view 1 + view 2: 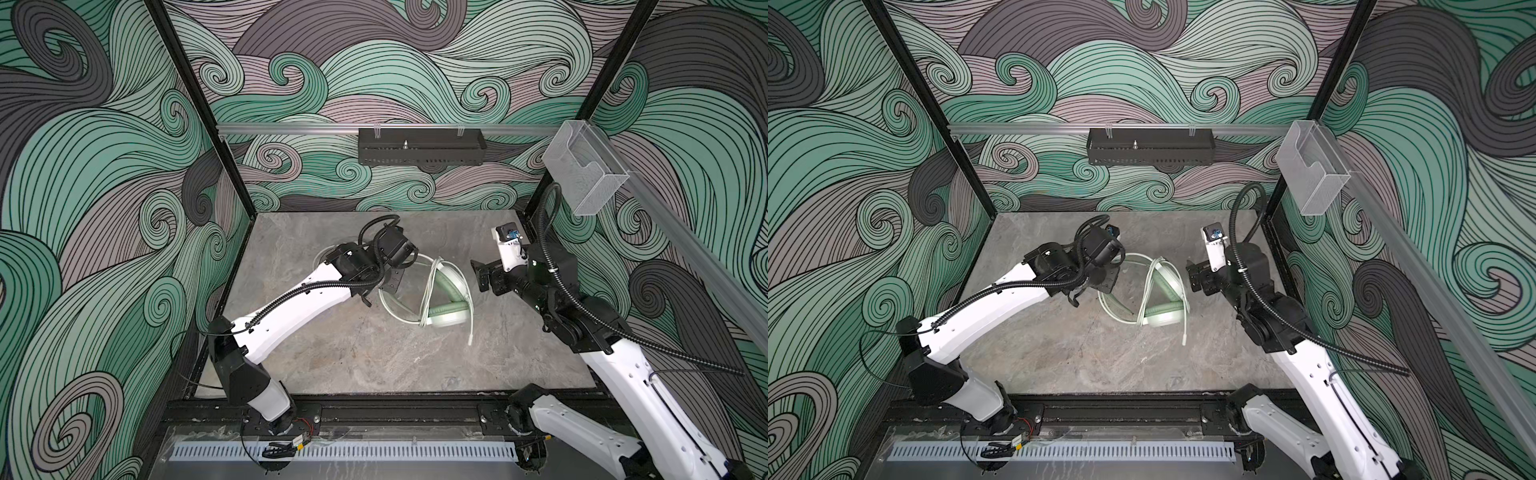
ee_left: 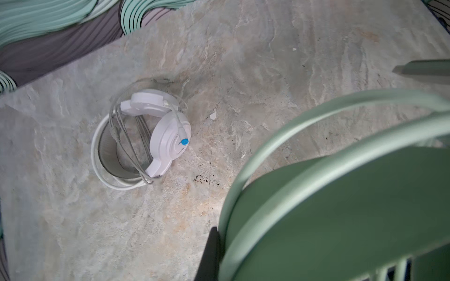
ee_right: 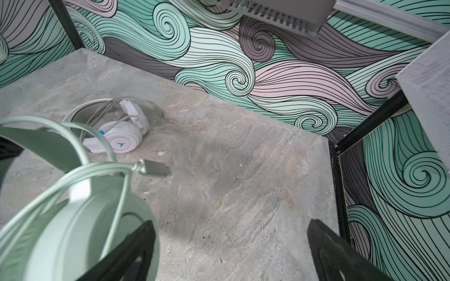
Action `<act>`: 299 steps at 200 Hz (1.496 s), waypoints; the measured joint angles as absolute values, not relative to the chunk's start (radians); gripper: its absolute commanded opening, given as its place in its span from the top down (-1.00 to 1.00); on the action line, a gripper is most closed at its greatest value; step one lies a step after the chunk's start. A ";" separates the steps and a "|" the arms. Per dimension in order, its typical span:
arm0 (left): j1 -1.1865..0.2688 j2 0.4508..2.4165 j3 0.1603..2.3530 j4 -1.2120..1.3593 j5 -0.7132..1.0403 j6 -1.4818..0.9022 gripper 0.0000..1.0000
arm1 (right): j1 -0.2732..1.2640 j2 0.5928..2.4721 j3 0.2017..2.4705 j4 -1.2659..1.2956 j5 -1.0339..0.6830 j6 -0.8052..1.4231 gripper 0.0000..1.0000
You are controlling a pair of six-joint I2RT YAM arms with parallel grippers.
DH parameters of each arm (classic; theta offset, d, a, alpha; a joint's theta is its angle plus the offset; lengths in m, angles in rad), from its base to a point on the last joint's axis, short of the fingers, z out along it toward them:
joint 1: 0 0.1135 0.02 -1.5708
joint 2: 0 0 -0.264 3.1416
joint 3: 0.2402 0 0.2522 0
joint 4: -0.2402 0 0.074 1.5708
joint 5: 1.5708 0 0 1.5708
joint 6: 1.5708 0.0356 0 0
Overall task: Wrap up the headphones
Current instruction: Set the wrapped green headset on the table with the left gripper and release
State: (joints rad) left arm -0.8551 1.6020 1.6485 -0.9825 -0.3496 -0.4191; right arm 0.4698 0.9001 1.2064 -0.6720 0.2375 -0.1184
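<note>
Pale mint green over-ear headset (image 1: pixel 442 309) hangs in the air above grey stone-look tabletop (image 1: pixel 374 357); right gripper (image 3: pixel 231 222) stands open, empty, beside its earcup (image 3: pixel 80 219); left gripper (image 1: pixel 392 286) is closed on its headband (image 2: pixel 341 194). White over-ear headset (image 2: pixel 168 136) lies apart, behind the left arm (image 1: pixel 299 303).

light bright, even, overhead | shadows soft on table (image 1: pixel 374 353) | top views sharp; wrist views blur the near mint headphones (image 2: pixel 341 206)

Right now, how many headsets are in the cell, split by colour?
white headset: 1
mint green headset: 1
Total: 2
</note>
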 measured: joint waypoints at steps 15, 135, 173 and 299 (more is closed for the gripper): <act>-0.830 1.643 1.647 -0.958 -0.335 -0.459 1.00 | 0.472 0.884 1.213 -0.684 0.252 -0.119 -0.98; -0.738 2.281 2.147 -0.950 -0.273 -0.551 1.00 | 0.525 0.858 1.221 -0.719 0.288 -0.162 -0.98; -0.708 2.353 2.197 -0.949 -0.225 -0.575 1.00 | 0.536 0.860 1.217 -0.713 0.291 -0.175 -0.99; -0.702 2.466 2.231 -0.955 -0.178 -0.630 0.82 | 0.546 0.857 1.215 -0.699 0.308 -0.188 -0.98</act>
State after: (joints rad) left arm -0.7025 2.4664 2.2307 -0.9554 -0.1776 -0.6296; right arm 0.5461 0.8570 1.2148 -0.6991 0.3080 -0.1883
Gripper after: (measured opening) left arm 0.073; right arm 0.990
